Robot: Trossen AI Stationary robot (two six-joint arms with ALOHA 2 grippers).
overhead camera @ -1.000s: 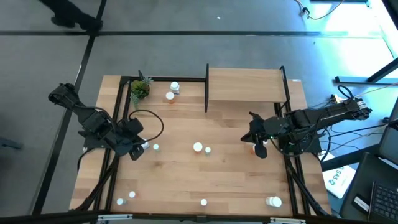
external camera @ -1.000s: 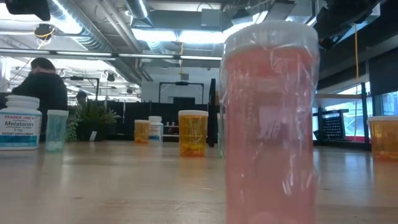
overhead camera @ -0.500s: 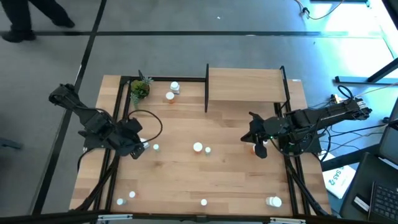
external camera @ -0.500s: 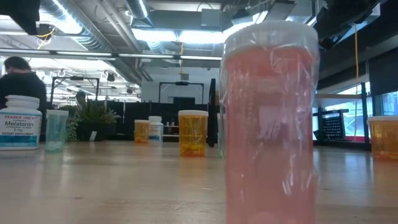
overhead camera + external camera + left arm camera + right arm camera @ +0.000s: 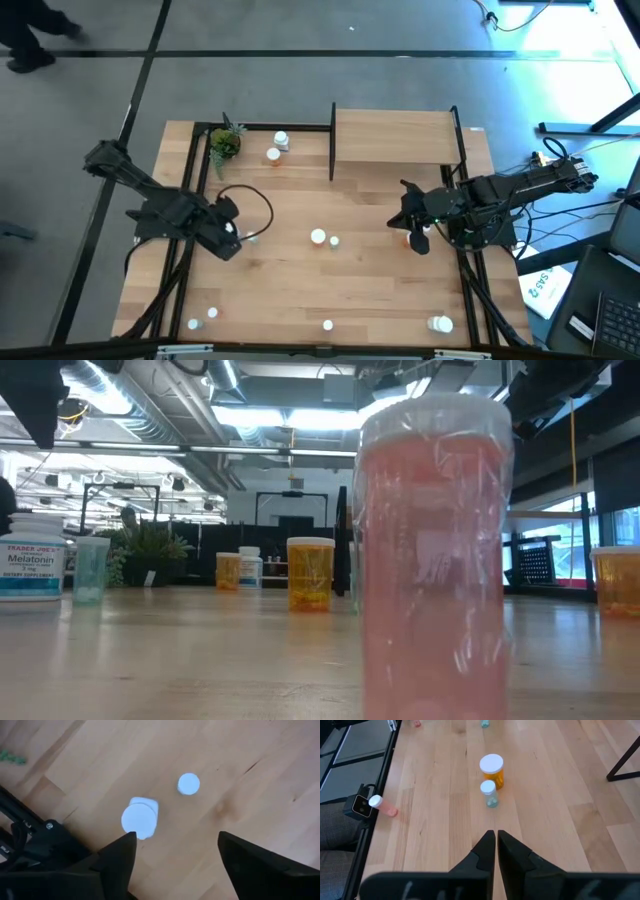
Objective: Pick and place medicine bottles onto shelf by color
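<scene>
— Wooden tabletop (image 5: 300, 290) is seen from above, with small bottles scattered over it and the raised shelf (image 5: 395, 138) standing bare at the far edge. What is found at the left side?

— The left gripper (image 5: 228, 238) is held well above the table near its left edge, its fingers (image 5: 116, 854) spread wide with nothing between them. Just beyond the fingertips, in the left wrist view, a white bottle (image 5: 140, 817) is seen cap-up, and a smaller white-capped bottle (image 5: 189, 784) stands a little farther on.

— Which way does the white bottle lie from that gripper?

— It lies ahead of the open jaws and off toward one finger rather than centred in the gap. Its long axis appears upright, so only the round cap is presented. A small sideways correction would likely be needed before a descent.

— And toward the middle and right?

— Mid-table, an orange bottle (image 5: 492, 769) and a small green bottle (image 5: 489, 793) are seen side by side. The right gripper (image 5: 495, 839) is parked near the table's right edge, below the shelf, fingers pressed together and holding nothing.

— Which arm is nearer the white bottle?

— The left arm, clearly; the right is well apart from it.
</scene>
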